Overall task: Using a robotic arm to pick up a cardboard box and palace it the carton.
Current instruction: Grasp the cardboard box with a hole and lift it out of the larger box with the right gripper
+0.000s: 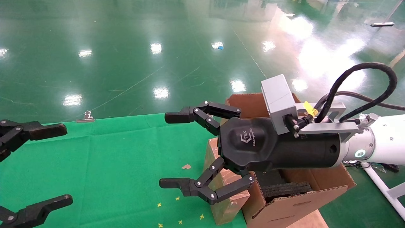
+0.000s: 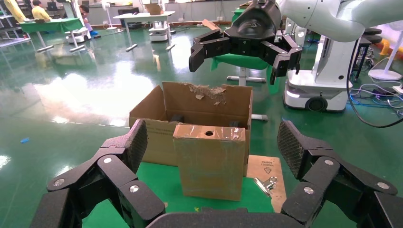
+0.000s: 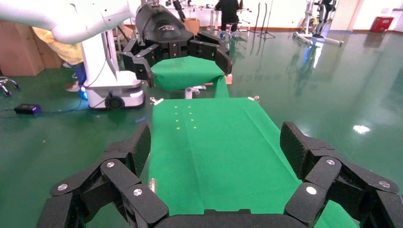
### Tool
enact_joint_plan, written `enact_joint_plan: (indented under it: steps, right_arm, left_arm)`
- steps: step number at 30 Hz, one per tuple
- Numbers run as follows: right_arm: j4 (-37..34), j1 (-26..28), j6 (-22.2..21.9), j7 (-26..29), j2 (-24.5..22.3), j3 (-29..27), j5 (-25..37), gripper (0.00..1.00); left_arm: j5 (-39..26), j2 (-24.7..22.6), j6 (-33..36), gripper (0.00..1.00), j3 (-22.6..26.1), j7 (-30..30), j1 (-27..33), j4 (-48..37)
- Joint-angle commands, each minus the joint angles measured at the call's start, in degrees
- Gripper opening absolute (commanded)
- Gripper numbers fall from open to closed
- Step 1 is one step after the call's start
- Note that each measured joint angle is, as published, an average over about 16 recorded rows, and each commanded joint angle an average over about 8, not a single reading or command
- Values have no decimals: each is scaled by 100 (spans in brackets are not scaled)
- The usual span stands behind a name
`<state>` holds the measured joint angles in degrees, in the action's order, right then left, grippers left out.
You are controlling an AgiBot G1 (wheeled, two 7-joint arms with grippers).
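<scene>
Green cloth [image 1: 104, 164]; our right gripper [image 1: 193, 155] spread above box [image 2: 210, 161], left gripper [image 1: 47, 164] spread, idle. Risk: fingers knocking box over beside carton [image 1: 294, 202].

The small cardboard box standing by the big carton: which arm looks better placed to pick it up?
Probably the right. The right gripper hangs open above the cardboard box, beside the carton. The left gripper, also open, sits across the green cloth, far from it.

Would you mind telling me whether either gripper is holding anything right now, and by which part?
Nothing is held. The right gripper hangs open above the cardboard box, and the left gripper is open too.
</scene>
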<state>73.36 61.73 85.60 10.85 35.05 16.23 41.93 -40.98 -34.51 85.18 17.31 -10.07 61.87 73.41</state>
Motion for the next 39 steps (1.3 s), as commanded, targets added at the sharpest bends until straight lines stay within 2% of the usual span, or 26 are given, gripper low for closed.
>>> enact_joint_plan:
  steps: [1, 39]
  right_arm:
    - [0, 0, 0, 0, 0, 0, 0, 100]
    - [0, 0, 0, 0, 0, 0, 0, 100]
  left_arm:
    - [0, 0, 0, 100, 0, 0, 0, 0]
    - [0, 0, 0, 100, 0, 0, 0, 0]
